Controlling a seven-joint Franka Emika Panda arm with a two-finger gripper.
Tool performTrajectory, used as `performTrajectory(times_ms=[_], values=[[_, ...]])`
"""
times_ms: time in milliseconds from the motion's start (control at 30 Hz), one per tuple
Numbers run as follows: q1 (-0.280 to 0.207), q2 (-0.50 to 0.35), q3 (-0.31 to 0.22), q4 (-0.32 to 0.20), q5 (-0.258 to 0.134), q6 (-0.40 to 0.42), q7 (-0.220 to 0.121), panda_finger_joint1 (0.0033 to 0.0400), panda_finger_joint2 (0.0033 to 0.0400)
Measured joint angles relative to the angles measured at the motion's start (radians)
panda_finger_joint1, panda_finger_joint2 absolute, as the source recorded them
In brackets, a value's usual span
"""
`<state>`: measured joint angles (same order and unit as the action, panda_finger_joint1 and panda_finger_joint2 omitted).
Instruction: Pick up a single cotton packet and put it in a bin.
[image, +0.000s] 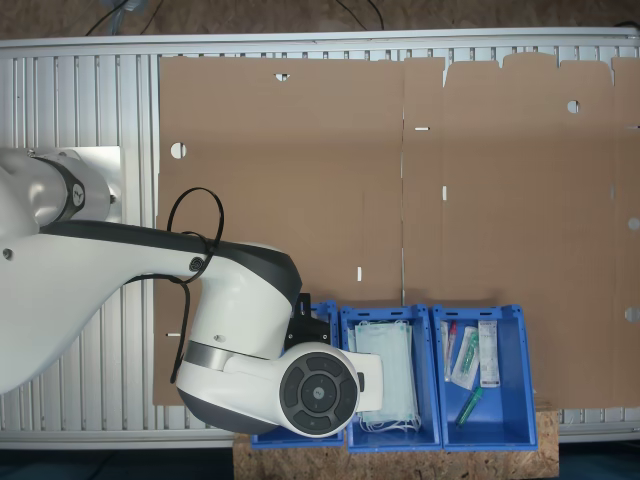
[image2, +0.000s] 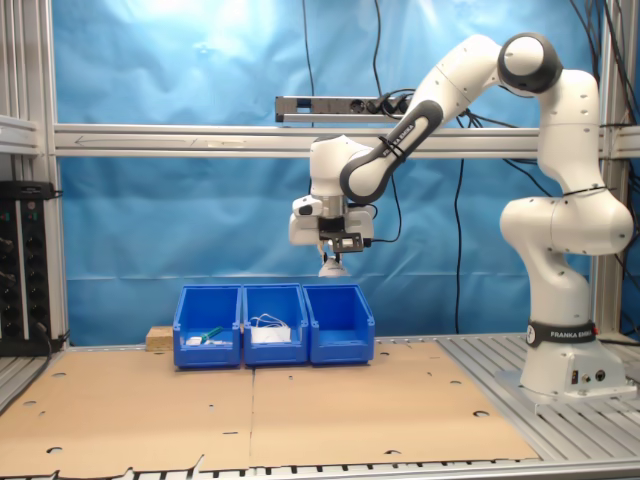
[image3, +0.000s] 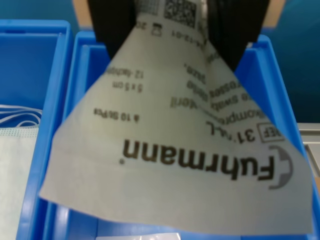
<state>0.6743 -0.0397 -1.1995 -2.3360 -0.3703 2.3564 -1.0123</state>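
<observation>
The cotton packet (image3: 175, 150) is held clamped in the gripper (image2: 333, 262) above the bin (image2: 340, 322), well clear of its rim. Pickup is judged done; lowering and release into the bin are left.

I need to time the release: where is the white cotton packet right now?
The flat white cotton packet hangs pinched in the gripper, above the blue plastic crate at the row's end nearest the robot base, on the second exterior view's right.
</observation>
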Motion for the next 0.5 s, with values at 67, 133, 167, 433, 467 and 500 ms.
performTrajectory(times_ms=[67, 133, 167, 433, 467, 500], values=[[0.000, 0.000, 0.000, 0.000, 0.000, 0.001, -0.002, 0.0087, 0.0087], [0.000, 0.000, 0.000, 0.000, 0.000, 0.001, -0.003, 0.0087, 0.0087], [0.000, 0.000, 0.000, 0.000, 0.000, 0.001, -0.004, 0.0087, 0.0087], [0.000, 0.000, 0.000, 0.000, 0.000, 0.002, -0.007, 0.0087, 0.0087], [0.000, 0.000, 0.000, 0.000, 0.000, 0.002, -0.007, 0.0087, 0.0087], [0.000, 0.000, 0.000, 0.000, 0.000, 0.002, -0.008, 0.0087, 0.0087]])
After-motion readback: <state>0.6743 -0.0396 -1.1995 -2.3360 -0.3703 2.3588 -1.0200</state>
